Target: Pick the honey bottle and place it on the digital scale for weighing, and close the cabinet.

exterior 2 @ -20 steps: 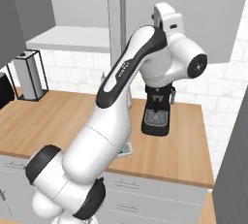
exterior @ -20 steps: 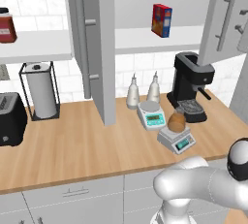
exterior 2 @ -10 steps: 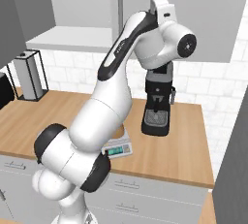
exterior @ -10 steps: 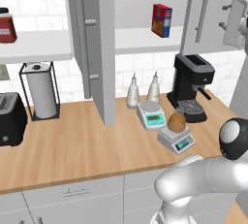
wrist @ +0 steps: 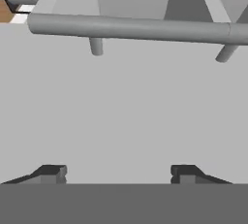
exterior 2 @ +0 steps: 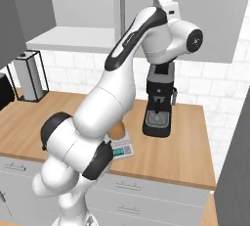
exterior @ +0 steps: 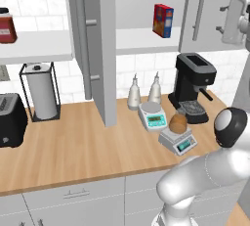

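The honey bottle (exterior: 178, 123) sits on the digital scale (exterior: 178, 141) on the tabletop (exterior: 73, 146), beside a white scale (exterior: 152, 116) and coffee machine (exterior: 194, 85); the cabinet (exterior: 207, 10) door faces the fingers (wrist: 53, 172), spread apart, holding nothing, its bar handle (wrist: 131, 28) ahead; another door (exterior: 93, 44) stands open.

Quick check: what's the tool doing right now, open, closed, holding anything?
Tool: open, holding nothing; the fingertips stand wide apart, facing the cabinet door, whose bar handle lies ahead, ungripped.
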